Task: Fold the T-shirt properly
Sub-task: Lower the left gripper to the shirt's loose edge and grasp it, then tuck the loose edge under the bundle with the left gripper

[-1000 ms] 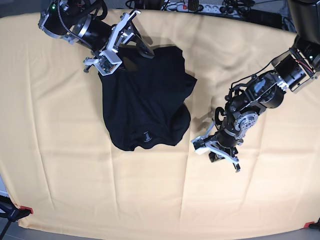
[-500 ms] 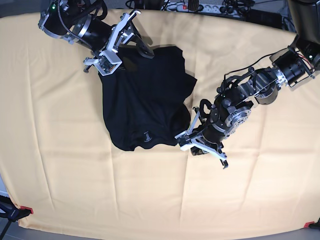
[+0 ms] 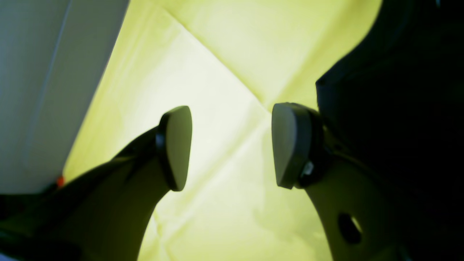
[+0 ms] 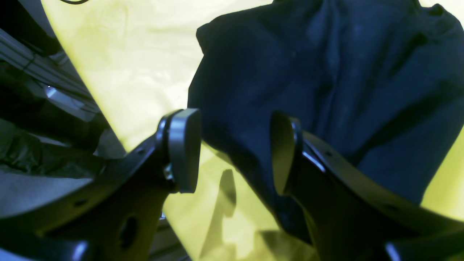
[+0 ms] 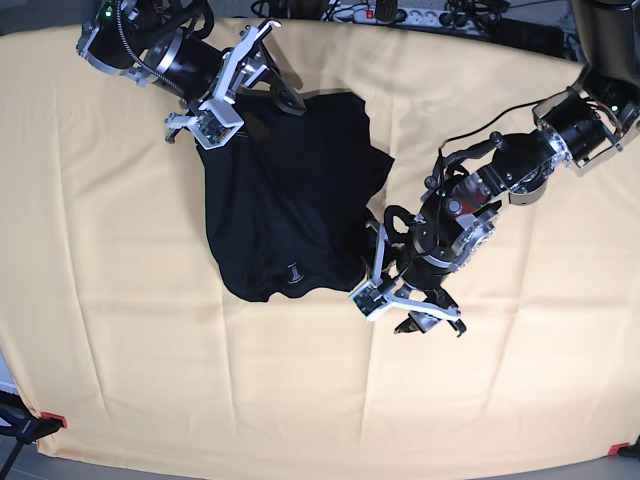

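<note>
Looking down from the base view at a black T-shirt (image 5: 290, 200) lying bunched and rumpled on the pale yellow tablecloth (image 5: 120, 300), up toward the far edge and a bit left of centre. Not flat at all, more of a lumpy blob with a rounded lower edge and a tiny pale logo (image 5: 293, 273) showing near the bottom. Over at the shirt's top left corner, the right gripper (image 5: 245, 120), parked right above the fabric with its jaws spread apart and nothing pinched between them. Same story from the right wrist view: right gripper (image 4: 235, 152) with both pads wide apart, dark T-shirt (image 4: 326, 72) filling the space beyond them and a strip of tablecloth (image 4: 119, 54) off to the side. Can't tell whether a pad actually touches the cloth there. Down at the shirt's lower right edge, the left gripper (image 5: 405, 312), just beside the hem and well above the table. From the left wrist view, left gripper (image 3: 232, 145) clearly open too, with bare creased tablecloth (image 3: 224, 54) between the pads and the T-shirt (image 3: 398, 72) sitting dark just outside one finger. Holding nothing on either side, basically. Also a power strip (image 5: 400, 12) along the back edge of the table and a small red clamp (image 5: 50, 418) at the near left corner.
</note>
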`<state>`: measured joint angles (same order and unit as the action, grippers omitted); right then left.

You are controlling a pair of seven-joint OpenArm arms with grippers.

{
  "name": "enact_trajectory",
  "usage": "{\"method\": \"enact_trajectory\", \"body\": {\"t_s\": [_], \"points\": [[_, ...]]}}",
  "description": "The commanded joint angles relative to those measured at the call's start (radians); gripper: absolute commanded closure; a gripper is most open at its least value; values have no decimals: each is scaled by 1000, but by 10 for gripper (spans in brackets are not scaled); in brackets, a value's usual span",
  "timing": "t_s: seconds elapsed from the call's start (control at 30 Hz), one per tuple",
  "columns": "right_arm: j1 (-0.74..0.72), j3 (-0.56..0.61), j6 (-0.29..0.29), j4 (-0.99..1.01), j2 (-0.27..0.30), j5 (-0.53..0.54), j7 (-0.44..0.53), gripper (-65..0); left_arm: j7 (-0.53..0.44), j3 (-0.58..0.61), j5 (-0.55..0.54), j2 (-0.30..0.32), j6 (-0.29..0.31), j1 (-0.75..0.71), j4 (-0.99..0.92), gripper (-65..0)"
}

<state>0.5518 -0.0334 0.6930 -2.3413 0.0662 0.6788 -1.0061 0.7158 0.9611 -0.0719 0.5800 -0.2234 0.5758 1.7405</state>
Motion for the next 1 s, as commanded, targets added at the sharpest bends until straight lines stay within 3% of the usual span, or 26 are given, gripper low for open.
{"method": "enact_trajectory", "body": {"t_s": [0.0, 0.2, 0.37, 0.67, 0.77, 0.97], "points": [[5, 0, 5, -15, 0, 18, 26, -328, -18, -58, -15, -5, -10, 4, 31, -356], [51, 0, 5, -15, 0, 18, 26, -328, -20, -356, -189, -107, 40, -152, 57, -356], [76, 0, 5, -15, 0, 14, 26, -328, -45, -483, -214, -196, 13, -255, 31, -356], [89, 0, 5, -15, 0, -6, 29, -328, -117, -500, -213, -319, 12, -351, -126, -356], [89, 0, 5, -15, 0, -7, 29, -328, -117, -500, -148, -349, 11, -351, -166, -356], [88, 0, 5, -15, 0, -6, 29, -328, -115, -500, -89, -350, -56, -350, -168, -356]]}}
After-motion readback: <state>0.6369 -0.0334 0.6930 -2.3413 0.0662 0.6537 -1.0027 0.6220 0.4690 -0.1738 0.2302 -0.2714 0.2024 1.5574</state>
